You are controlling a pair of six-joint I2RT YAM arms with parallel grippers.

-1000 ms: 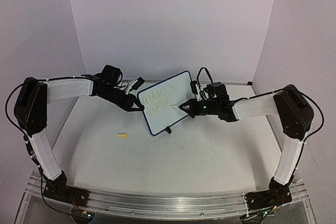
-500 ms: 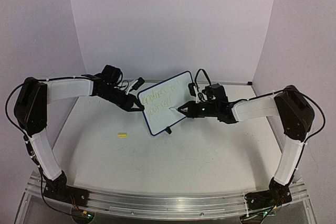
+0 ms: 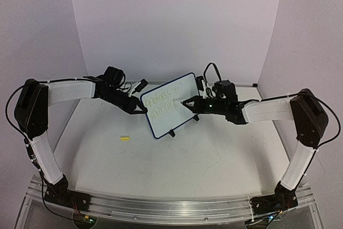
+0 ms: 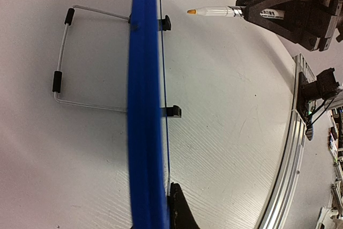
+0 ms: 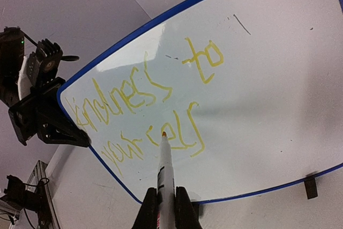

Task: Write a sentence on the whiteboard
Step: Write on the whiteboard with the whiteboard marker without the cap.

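The whiteboard [image 3: 170, 104] stands tilted on its wire stand [image 4: 63, 73] and two black clip feet [image 4: 172, 112]. In the left wrist view it shows edge-on as a blue rim [image 4: 143, 105]. The sentence [image 5: 144, 97] reads in two yellow lines, "kindness to" above "yourself". My left gripper [image 3: 143, 110] is shut on the board's left edge, and also shows in the right wrist view [image 5: 51, 124]. My right gripper [image 5: 166, 210] is shut on a white marker [image 5: 165, 170]. The marker's yellow tip [image 4: 191, 12] hangs a short way off the board face, in front of the second line.
A small yellow marker cap [image 3: 125, 138] lies on the table left of the board. An aluminium rail [image 3: 171, 206] runs along the near edge. White walls close in the back and both sides. Cables loop above both wrists.
My right arm has drawn back and risen, its elbow swinging out to the right, and the marker tip has moved up and away from the board. The left gripper and the board stayed still.
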